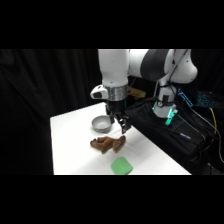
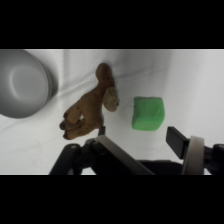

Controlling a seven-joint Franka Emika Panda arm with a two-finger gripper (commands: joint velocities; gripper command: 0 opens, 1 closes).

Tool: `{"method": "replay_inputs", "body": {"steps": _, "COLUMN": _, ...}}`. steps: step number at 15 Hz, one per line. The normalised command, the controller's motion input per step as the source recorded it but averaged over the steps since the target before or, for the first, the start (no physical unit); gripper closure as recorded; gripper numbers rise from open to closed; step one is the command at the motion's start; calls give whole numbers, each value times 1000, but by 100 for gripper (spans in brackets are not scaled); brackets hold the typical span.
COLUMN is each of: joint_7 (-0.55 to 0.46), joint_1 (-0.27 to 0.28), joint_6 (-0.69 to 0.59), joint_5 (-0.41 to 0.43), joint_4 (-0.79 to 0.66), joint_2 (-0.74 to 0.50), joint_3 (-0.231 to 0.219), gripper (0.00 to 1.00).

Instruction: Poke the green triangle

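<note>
From my remote station I logged the white arm reaching in from the upper right of the side view, its pincer [image 1: 122, 128] hanging above the middle of the white tabletop [image 1: 67, 125]. The pincer's tips hovered over the brown lumpy object [image 1: 107, 144], close above its right end; I could not tell whether they touched it. I could tell from the wrist view that the pincer stood open, and nothing was seen held in it.

The green triangle [image 1: 121, 165] lay flat near the front edge of the tabletop, in front of and a little right of the brown object, apart from it. It read as a small bright-green block with rounded corners, nearly square. It sat clear of the pincer.

In the wrist view the green triangle [image 2: 148, 113] showed right of centre, with the brown lumpy object [image 2: 90, 107] just beside it on the left, a thin strip of bare tabletop [image 2: 195, 85] between them. The grey bowl [image 2: 22, 82] filled the upper left corner of that view, well apart from the green block. In the side view the grey bowl [image 1: 101, 122] stood behind the brown object, near the arm.

A black stand stood off the tabletop's right side.
</note>
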Motion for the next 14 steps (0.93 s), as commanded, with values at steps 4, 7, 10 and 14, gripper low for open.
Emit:
{"method": "replay_inputs", "body": {"steps": 4, "joint_7": 107, "joint_1": 95, "joint_6": 88, "joint_5": -32, "joint_4": 309, "joint_2": 304, "joint_3": 32, "gripper": 76}}
{"method": "replay_inputs", "body": {"steps": 7, "joint_7": 67, "joint_1": 87, "joint_6": 163, "joint_5": -117, "joint_4": 226, "joint_2": 326, "joint_3": 2, "gripper": 100}}
{"method": "replay_inputs", "body": {"steps": 10, "joint_7": 16, "joint_1": 80, "joint_6": 213, "joint_5": -136, "joint_4": 231, "joint_2": 374, "joint_3": -20, "gripper": 98}}
{"method": "replay_inputs", "body": {"steps": 14, "joint_7": -52, "joint_1": 60, "joint_6": 215, "joint_5": -52, "joint_4": 264, "joint_2": 400, "joint_3": -18, "gripper": 97}}
